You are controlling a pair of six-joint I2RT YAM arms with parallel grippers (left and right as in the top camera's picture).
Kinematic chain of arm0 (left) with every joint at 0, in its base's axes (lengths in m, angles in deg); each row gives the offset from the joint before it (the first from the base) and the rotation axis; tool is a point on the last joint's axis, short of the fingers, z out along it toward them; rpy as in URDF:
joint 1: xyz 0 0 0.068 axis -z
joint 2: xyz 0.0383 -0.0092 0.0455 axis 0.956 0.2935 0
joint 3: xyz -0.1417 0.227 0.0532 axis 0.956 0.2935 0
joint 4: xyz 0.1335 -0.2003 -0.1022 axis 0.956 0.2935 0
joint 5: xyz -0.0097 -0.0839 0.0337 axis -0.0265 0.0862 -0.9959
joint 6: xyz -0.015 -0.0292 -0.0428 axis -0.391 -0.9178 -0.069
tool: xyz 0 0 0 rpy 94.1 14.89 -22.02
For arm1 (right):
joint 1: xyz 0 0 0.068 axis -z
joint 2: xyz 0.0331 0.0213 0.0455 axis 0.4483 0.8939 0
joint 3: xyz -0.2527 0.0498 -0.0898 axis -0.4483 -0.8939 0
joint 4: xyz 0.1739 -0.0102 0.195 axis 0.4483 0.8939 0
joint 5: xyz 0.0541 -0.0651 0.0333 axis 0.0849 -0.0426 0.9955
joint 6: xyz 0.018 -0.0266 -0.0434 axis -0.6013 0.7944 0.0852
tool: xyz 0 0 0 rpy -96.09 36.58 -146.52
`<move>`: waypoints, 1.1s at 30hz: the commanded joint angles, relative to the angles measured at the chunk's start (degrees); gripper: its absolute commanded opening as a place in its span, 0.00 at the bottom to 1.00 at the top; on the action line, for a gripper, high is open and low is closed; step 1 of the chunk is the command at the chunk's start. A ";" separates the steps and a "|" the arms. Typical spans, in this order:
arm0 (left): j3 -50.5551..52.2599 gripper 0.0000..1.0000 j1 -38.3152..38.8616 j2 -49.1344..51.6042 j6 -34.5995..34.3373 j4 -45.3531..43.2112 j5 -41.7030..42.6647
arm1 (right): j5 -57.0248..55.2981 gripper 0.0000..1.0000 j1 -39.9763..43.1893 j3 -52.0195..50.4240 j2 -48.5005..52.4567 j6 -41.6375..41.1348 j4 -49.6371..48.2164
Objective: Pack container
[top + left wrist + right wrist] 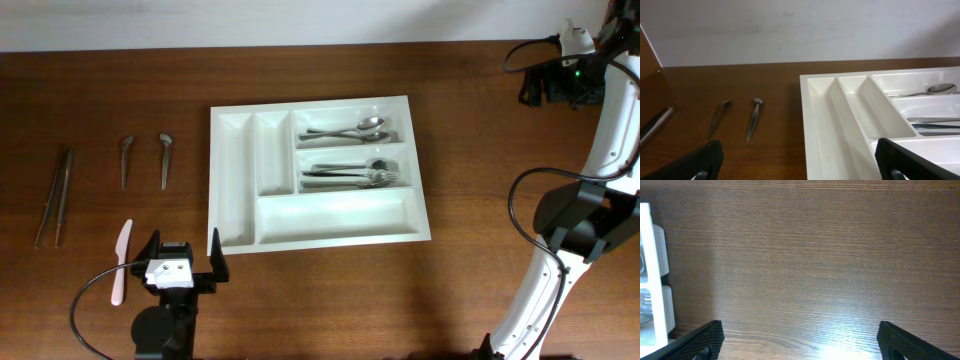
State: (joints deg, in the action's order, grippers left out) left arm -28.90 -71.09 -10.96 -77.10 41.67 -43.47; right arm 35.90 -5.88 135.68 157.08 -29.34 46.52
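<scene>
The container [335, 215] is a white cutlery tray at the table's middle. Its upper right compartment holds spoons [352, 130] and the one below holds forks [350, 175]. The long front compartment and the two narrow upright ones hold nothing. My left gripper [183, 262] hovers open and empty off the tray's front left corner. In the left wrist view its right finger [905, 160] hangs over the container [840, 125]. My right gripper [800, 335] is open over bare wood to the right, with the container's edge [646, 270] at the far left of that view.
Loose cutlery lies left of the tray: two small metal spoons [125, 160] [165, 158], a pair of long thin metal sticks [55, 195] and a pale plastic knife [120, 262] beside my left gripper. The right arm [560, 230] stands along the table's right edge.
</scene>
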 commanded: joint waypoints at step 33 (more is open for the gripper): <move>-63.56 0.99 -17.25 43.93 10.14 44.59 -6.64 | -0.55 0.99 0.28 -0.37 -0.83 -1.70 -0.83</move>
State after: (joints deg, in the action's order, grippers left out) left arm -83.21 -86.36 24.12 -71.42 82.85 -51.42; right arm 35.46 -5.88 135.66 157.08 -30.96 45.86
